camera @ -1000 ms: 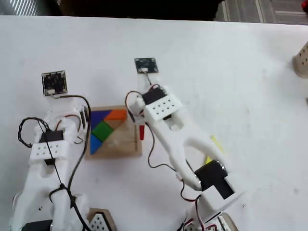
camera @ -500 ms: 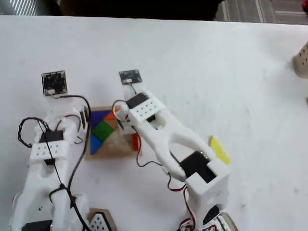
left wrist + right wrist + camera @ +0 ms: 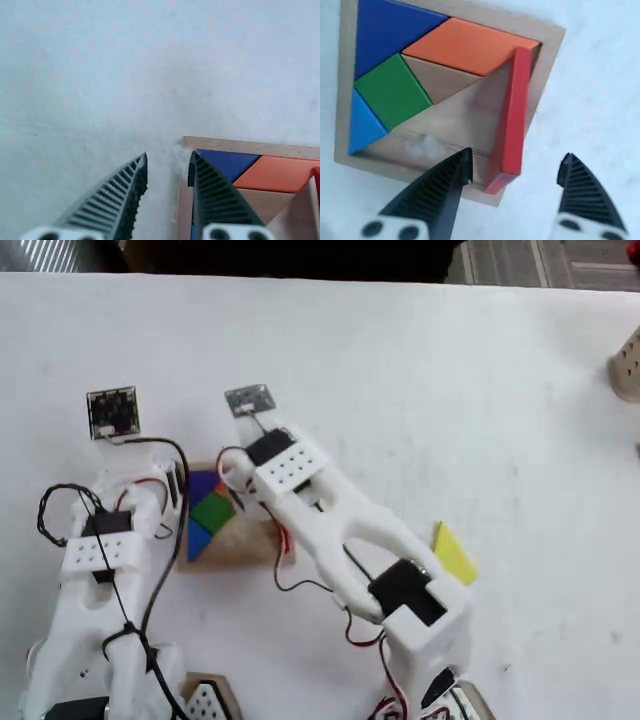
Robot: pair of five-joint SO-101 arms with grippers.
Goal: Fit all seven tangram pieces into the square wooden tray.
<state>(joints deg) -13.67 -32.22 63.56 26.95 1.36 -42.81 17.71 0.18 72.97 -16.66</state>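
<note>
The square wooden tray [image 3: 232, 556] is sitting on the counter [image 3: 480, 390] between the two arms, a dark blue triangle [image 3: 385, 35] filling its far-left corner and a green square [image 3: 392, 92] lying just near of it. A red piece [image 3: 512, 115] is standing on edge along the right rim, its near end jutting over the near rim. The right end effector [image 3: 516, 167] is hanging over that end, spread wide, gripping nothing. The left end effector [image 3: 167, 160] is hovering at the tray's far-left corner, parted narrowly and empty. A yellow piece [image 3: 453, 552] is lying on the counter, well right of the tray.
</note>
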